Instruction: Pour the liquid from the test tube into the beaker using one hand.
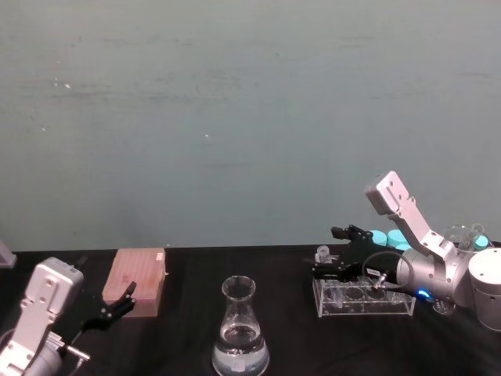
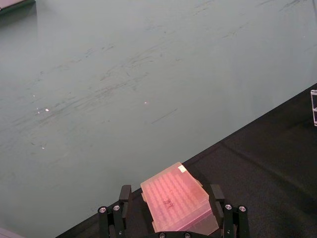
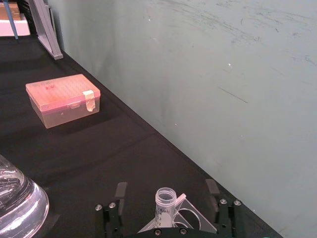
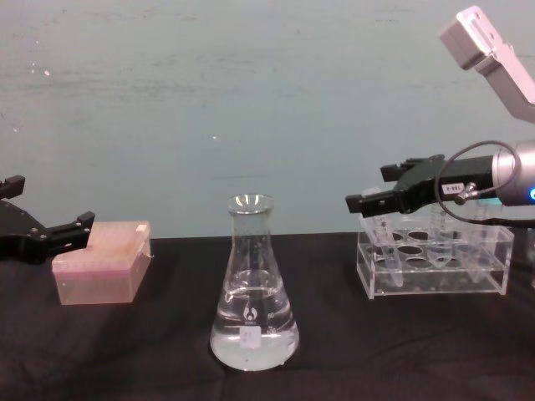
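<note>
Reaching over the clear rack [image 4: 435, 267], my right gripper [image 1: 329, 262] stands wide open, its fingers either side of the test tube [image 3: 165, 206] without closing on it; the tube sits upright in the rack. Left of the rack, well apart, stands the flask [image 4: 252, 288], holding clear liquid [image 4: 252, 338]. My left gripper [image 1: 117, 304] hovers open near the pink box [image 1: 139, 280].

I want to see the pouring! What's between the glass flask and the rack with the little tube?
Nothing: bare black table separates the flask from the rack in the chest view.
</note>
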Controlling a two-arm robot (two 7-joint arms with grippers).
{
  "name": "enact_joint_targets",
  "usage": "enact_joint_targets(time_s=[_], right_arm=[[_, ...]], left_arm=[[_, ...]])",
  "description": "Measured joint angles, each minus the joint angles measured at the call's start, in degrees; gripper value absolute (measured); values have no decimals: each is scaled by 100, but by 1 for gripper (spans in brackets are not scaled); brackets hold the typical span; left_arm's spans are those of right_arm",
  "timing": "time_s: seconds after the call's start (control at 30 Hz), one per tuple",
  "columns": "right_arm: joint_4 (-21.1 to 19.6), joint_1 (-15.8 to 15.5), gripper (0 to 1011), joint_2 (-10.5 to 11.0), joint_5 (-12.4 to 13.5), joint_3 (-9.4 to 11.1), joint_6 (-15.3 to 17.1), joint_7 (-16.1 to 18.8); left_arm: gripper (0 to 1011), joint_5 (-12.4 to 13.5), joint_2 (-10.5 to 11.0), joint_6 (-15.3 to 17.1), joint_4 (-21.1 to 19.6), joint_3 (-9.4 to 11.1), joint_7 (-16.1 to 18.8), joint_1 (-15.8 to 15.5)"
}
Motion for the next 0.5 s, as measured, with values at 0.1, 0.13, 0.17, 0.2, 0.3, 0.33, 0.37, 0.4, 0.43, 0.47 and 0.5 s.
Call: enact_joint_targets(time_s=[0.1,0.13,0.17,0.2,0.3,0.33,0.37,0.4,0.43,0.47,0.5], right_arm=[[0,0,1000,0,0,0,0,0],[0,0,1000,0,0,0,0,0],[0,0,1000,0,0,0,0,0],[0,0,1000,0,0,0,0,0],[0,0,1000,0,0,0,0,0],[0,0,1000,0,0,0,0,0],[0,0,1000,0,0,0,0,0],[0,0,1000,0,0,0,0,0],[0,0,1000,0,0,0,0,0],[0,0,1000,0,0,0,0,0],[0,0,1000,0,0,0,0,0]], left_arm=[[1000,0,0,0,0,0,0,0],[1000,0,0,0,0,0,0,0],[1000,0,0,0,0,0,0,0],[1000,0,0,0,0,0,0,0],[1000,0,0,0,0,0,0,0],[1000,0,0,0,0,0,0,0],[1000,0,0,0,0,0,0,0],[1000,0,0,0,0,0,0,0],[1000,0,0,0,0,0,0,0],[1000,0,0,0,0,0,0,0],[1000,0,0,0,0,0,0,0]])
